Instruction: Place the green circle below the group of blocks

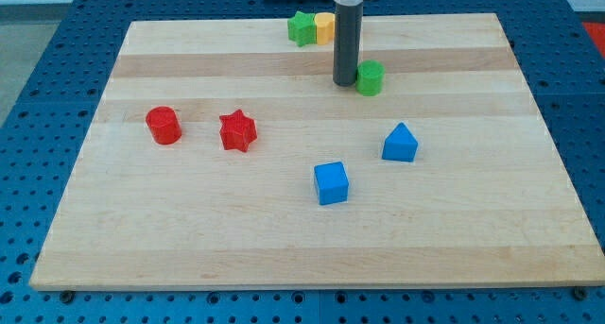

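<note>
No brand, label or writing legible anywhere. My tip (345,82) down on the wooden board (284,239), touching the left side of the green circle (370,77), far centre. No jaws fitted; plain rod only. Green star-like block (302,27) and yellow block (324,26) at far edge. Red cylinder (164,125), red star (237,131) left. Blue cube (331,183), blue house-shaped block (400,143) nearer, right.

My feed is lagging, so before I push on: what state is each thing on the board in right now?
My tip: down on the board, touching the green circle's left side.
Green circle: upright, against my tip.
Green star: at the top edge, touching the yellow block.
Yellow block: partly hidden behind the rod.
Red cylinder: upright, alone.
Red star: flat, alone.
Blue cube: flat, alone.
Blue pentagon-like block: alone.
</note>
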Robot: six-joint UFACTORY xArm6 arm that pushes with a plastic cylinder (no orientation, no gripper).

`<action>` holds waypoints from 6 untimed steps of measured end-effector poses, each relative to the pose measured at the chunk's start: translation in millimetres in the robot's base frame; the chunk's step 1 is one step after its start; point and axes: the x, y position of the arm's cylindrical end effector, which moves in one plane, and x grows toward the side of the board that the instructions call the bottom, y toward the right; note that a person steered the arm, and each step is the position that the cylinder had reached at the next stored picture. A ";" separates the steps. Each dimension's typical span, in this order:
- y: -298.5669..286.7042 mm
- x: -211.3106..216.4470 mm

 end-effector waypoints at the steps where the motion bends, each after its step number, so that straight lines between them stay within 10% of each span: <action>1: 0.0 37.6; 2: 19.2 72.7; 6: -5.1 -35.5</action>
